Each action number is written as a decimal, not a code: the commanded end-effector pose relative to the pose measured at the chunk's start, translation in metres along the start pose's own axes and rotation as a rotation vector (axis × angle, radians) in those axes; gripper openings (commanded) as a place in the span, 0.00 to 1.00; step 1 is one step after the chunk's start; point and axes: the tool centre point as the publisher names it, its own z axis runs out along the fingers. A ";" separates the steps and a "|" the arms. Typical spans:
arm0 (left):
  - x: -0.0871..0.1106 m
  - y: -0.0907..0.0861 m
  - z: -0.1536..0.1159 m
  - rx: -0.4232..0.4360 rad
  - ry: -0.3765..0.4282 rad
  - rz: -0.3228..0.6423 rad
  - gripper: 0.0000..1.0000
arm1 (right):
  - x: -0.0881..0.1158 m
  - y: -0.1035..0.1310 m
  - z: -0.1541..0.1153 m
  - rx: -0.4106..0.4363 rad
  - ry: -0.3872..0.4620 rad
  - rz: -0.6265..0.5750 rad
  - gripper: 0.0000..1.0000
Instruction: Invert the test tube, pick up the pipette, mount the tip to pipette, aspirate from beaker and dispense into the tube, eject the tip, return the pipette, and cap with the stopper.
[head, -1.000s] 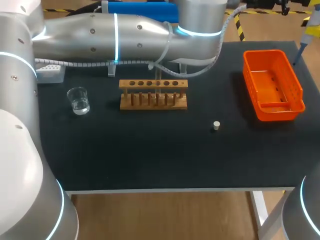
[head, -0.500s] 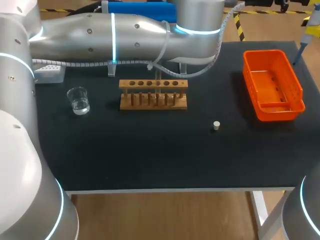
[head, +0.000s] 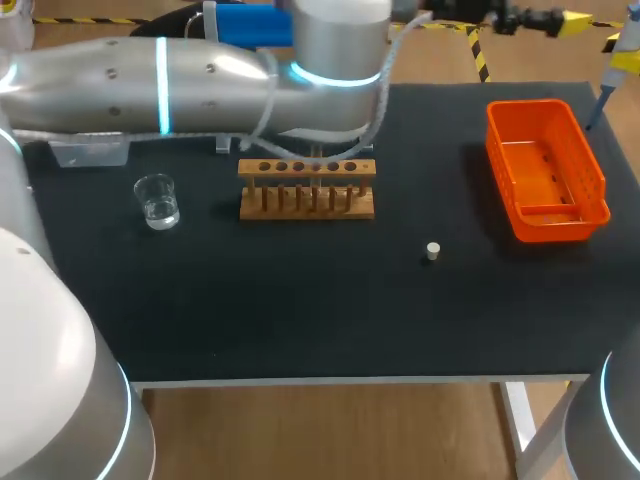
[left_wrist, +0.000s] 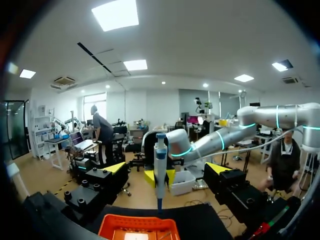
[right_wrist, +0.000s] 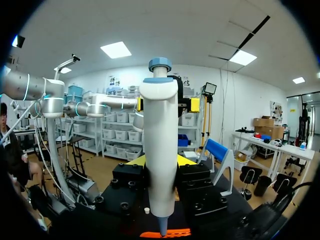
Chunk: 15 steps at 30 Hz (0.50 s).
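the right gripper (right_wrist: 163, 161) is pinching the pipette (right_wrist: 160, 125) upright between its fingers, nozzle down, with the orange basket (head: 545, 170) just below and ahead. the left gripper (left_wrist: 167, 168) is spread wide and faces the pipette, which stands ahead of it and apart from its fingers. the wooden rack (head: 306, 188), beaker (head: 157, 200) and stopper (head: 432, 251) sit well away from both grippers.

Lab: pipette (right_wrist: 161, 150), beaker (head: 157, 200), tube rack (head: 306, 188)

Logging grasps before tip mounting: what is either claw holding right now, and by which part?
The right claw holds the pipette by its main body; the left claw holds nothing.
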 end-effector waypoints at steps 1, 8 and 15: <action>0.018 0.014 -0.059 0.018 -0.032 0.004 1.00 | 0.001 0.001 0.000 0.003 -0.002 0.000 0.00; 0.032 0.039 -0.100 0.036 -0.041 0.021 1.00 | 0.001 0.001 0.000 0.003 -0.002 0.000 0.00; 0.045 0.066 -0.140 0.085 -0.046 0.031 1.00 | 0.001 0.001 0.000 0.003 -0.002 0.000 0.00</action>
